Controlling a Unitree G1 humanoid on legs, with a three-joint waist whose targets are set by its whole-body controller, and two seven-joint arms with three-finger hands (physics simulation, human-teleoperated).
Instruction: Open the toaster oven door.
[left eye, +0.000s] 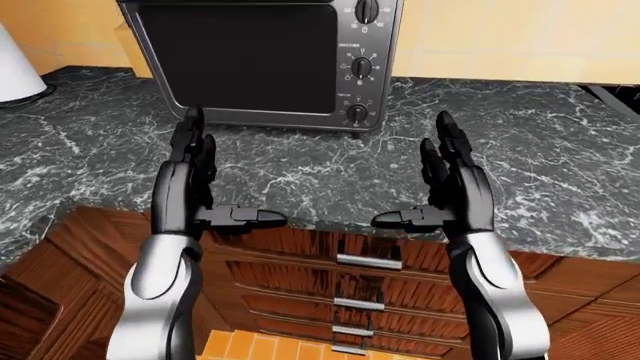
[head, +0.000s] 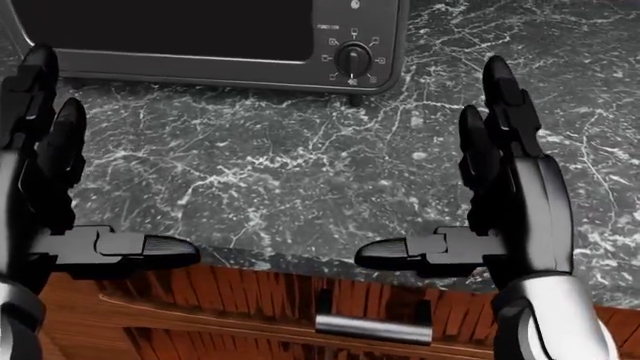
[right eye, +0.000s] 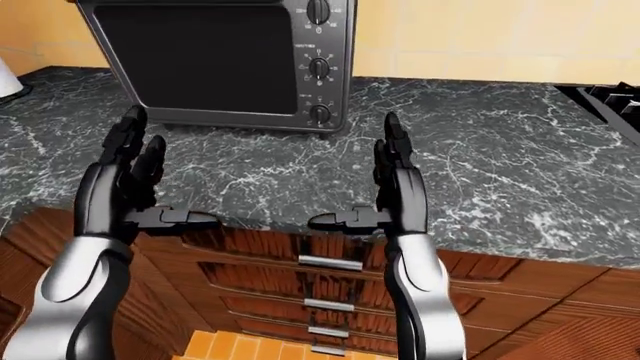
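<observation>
The grey toaster oven (left eye: 370, 97) stands on the dark marble counter (left eye: 330, 172) at the top of the eye views. Its dark glass door (left eye: 240, 56) is closed; its top edge is cut off by the frame. Three knobs (left eye: 358, 69) run down its right side. My left hand (left eye: 205, 176) is open, fingers straight up and thumb pointing inward, over the counter's near edge below the oven's left part. My right hand (left eye: 440, 180) is open the same way, below and right of the oven. Neither hand touches the oven.
A white object (left eye: 15, 71) stands at the counter's far left. A black stove edge (right eye: 610, 97) shows at the right. Wooden drawers with metal handles (left eye: 368, 260) sit below the counter edge, above an orange tiled floor (left eye: 260, 346).
</observation>
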